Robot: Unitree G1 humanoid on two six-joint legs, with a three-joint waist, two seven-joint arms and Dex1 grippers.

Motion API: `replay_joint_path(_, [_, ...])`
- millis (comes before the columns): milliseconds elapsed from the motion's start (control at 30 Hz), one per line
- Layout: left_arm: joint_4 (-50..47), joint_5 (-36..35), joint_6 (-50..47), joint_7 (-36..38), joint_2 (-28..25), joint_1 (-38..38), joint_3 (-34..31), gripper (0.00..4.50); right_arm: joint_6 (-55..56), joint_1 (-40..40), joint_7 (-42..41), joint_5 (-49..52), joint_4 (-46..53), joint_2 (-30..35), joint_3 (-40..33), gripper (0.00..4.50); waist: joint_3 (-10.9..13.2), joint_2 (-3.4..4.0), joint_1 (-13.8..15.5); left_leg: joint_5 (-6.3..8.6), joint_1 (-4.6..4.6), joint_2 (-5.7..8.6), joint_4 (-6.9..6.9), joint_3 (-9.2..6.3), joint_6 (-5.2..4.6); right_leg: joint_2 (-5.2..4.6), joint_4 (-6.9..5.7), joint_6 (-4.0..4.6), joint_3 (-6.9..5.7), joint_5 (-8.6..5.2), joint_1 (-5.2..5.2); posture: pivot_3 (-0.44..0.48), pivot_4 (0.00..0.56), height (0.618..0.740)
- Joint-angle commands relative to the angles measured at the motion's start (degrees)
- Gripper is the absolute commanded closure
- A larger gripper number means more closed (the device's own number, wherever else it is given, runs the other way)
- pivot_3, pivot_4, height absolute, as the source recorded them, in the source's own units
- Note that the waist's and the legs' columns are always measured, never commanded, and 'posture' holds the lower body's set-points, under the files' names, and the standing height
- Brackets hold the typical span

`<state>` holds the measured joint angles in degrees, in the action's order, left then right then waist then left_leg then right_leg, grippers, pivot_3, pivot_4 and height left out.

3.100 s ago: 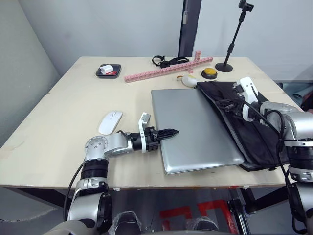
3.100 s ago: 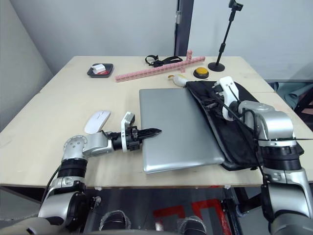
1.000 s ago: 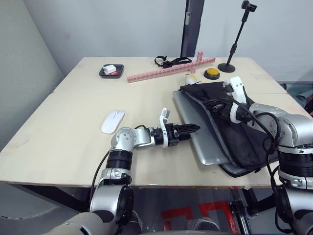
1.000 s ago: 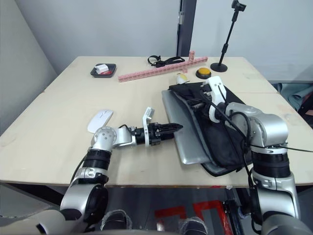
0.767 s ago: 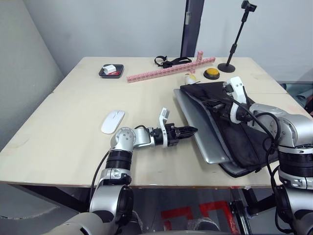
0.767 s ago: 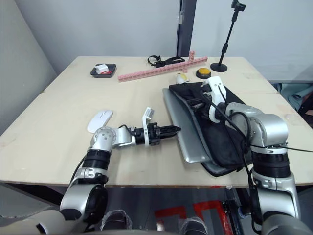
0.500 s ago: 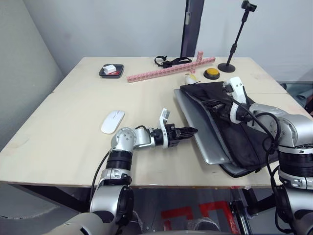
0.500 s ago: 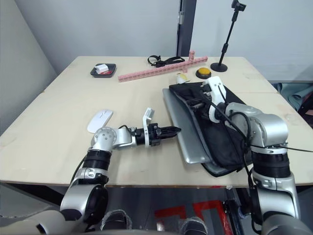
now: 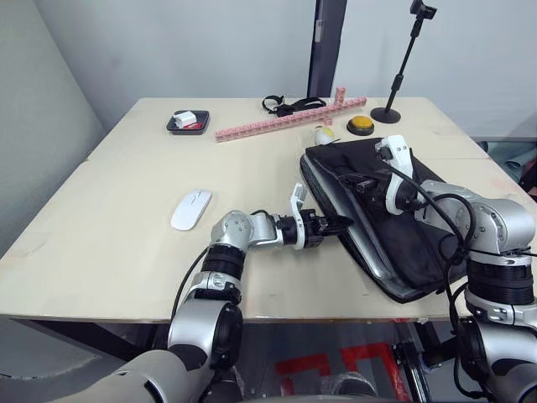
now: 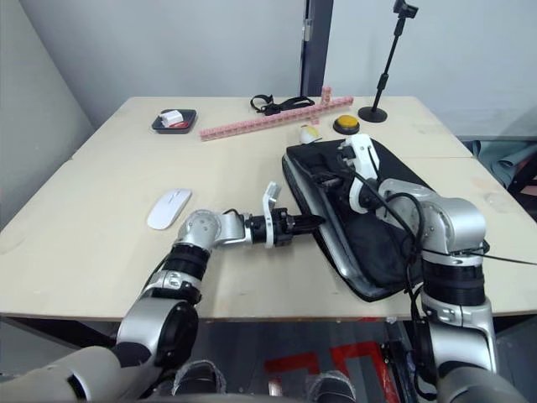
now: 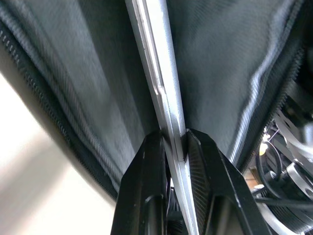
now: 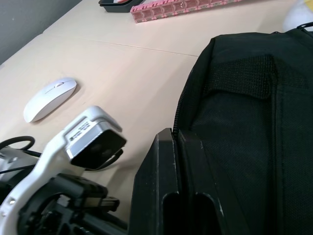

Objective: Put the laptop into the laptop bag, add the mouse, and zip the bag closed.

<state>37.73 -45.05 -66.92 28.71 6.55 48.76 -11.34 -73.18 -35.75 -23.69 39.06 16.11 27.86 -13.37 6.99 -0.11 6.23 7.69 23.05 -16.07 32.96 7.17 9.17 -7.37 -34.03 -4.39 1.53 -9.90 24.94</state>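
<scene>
- Since three seconds ago, the laptop (image 11: 164,93) has slid almost wholly into the laptop bag (image 9: 419,243); a thin silver edge still shows at the opening.
- Left gripper (image 11: 171,142) pinches that edge between its narrow-set fingers.
- Right gripper (image 12: 175,142) is closed on the bag's upper flap.
- The mouse (image 9: 190,208) lies apart on the table (image 9: 126,218), left of the arm.
- No lettering is legible anywhere.
</scene>
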Motion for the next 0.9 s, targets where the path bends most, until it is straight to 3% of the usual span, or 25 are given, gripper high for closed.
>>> replay_joint_path(33, [2.1,0.4,3.7,3.3,2.8,4.7,0.2,4.35,-1.1,-2.6,-0.1,3.9,4.1,-1.3,-1.3,4.5,0.0,0.01,-0.1,0.0,0.0,0.0,0.0,0.0,0.0,0.0,0.0,0.0,0.0,0.0,0.0,0.0,0.15,0.74])
replay_joint_path(367, [10.9,5.0,8.8,7.7,4.3,10.2,1.7,4.35,-4.4,-3.6,2.6,6.4,6.2,-4.9,-2.6,4.5,0.0,0.07,0.0,0.0,-0.01,0.0,-0.05,0.0,0.04,0.0,0.01,-0.02,0.0,0.01,0.0,0.0,0.15,0.74])
replay_joint_path(633, [8.6,6.9,9.0,10.4,3.4,9.5,2.9,4.35,-3.1,-2.9,2.8,5.8,5.3,-3.8,-2.3,4.5,0.0,0.08,0.4,0.01,0.01,0.01,-0.05,0.0,0.05,-0.01,0.03,-0.07,0.0,0.04,0.01,0.0,0.15,0.74])
replay_joint_path(700, [5.8,7.3,7.9,11.6,1.9,7.9,4.3,3.29,-2.5,-2.6,2.6,5.5,5.0,-3.5,-1.9,4.5,0.1,0.1,0.5,0.01,0.01,0.0,-0.06,0.0,0.06,-0.01,0.03,-0.07,0.0,0.04,0.01,0.0,0.15,0.74])
replay_joint_path(900, [-4.6,6.9,2.8,11.5,-4.1,2.2,5.3,1.17,0.8,-2.2,1.6,3.9,3.1,-2.6,0.0,4.5,0.0,0.13,0.0,0.01,-0.04,0.0,-0.08,0.01,0.08,0.0,0.0,-0.06,0.0,0.03,0.0,0.0,0.15,0.74])
